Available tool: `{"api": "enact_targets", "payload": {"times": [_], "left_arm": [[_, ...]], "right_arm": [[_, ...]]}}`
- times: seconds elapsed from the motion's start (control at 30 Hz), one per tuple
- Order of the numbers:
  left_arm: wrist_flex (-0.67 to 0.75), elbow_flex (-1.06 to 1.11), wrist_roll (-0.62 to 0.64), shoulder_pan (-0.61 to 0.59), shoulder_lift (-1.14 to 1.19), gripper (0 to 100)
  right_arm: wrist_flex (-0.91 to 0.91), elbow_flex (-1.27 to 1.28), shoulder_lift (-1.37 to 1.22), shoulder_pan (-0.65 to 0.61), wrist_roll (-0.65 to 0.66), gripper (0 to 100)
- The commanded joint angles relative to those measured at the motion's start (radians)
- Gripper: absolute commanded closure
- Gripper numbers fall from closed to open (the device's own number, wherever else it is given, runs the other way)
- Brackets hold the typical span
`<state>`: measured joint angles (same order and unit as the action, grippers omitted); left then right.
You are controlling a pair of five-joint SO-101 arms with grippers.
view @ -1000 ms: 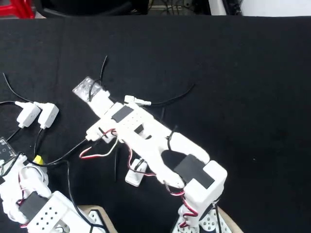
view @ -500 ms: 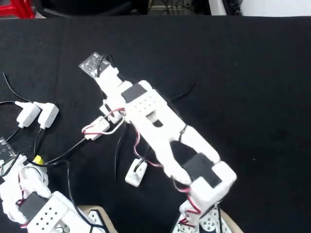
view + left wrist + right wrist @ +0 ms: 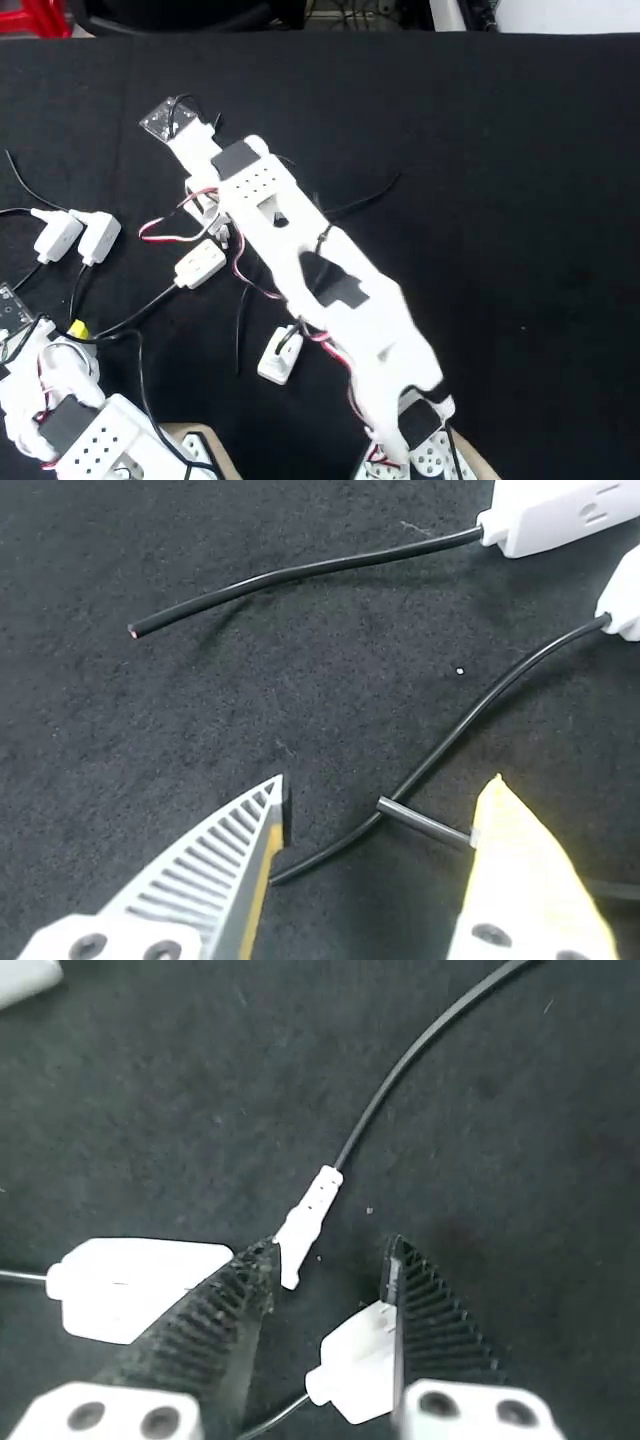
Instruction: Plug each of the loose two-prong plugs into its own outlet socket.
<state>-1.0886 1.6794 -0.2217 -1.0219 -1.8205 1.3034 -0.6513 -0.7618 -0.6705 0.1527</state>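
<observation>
Right gripper [image 3: 332,1250] hangs open over a two-prong plug [image 3: 308,1222], table's ten o'clock. We should centre it before closing squarely.

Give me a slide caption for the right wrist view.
Right gripper open over a slim white plug on its black cord, a white outlet socket alongside, on black cloth.

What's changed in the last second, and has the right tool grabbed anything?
The right arm stretched farther across the table, away from its base. Its tool is open over a small white plug, gripping nothing. The left arm, the near socket and the socket by the red wires stayed put.
</observation>
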Motion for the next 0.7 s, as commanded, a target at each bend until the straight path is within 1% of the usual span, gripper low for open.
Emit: {"api": "enact_targets", "payload": {"times": [0.0, 0.1, 0.23, 0.33, 0.43, 0.67], "left_arm": [[-0.009, 0.019, -0.006, 0.010, 0.005, 70], [-0.009, 0.019, -0.006, 0.010, 0.005, 70], [-0.009, 0.019, -0.005, 0.010, 0.005, 70], [-0.009, 0.019, -0.005, 0.010, 0.005, 70], [-0.009, 0.019, -0.005, 0.010, 0.005, 70], [-0.009, 0.019, -0.005, 0.010, 0.005, 70]], "right_arm": [[0.152, -0.352, -0.183, -0.009, -0.043, 82.5], [0.227, -0.558, -0.312, -0.009, -0.091, 82.5], [0.308, -0.823, -0.452, -0.014, -0.112, 82.5], [0.347, -0.954, -0.538, -0.012, -0.141, 82.5], [0.374, -1.018, -0.587, -0.015, -0.180, 82.5], [0.417, -1.013, -0.596, -0.018, -0.183, 83.9]]}}
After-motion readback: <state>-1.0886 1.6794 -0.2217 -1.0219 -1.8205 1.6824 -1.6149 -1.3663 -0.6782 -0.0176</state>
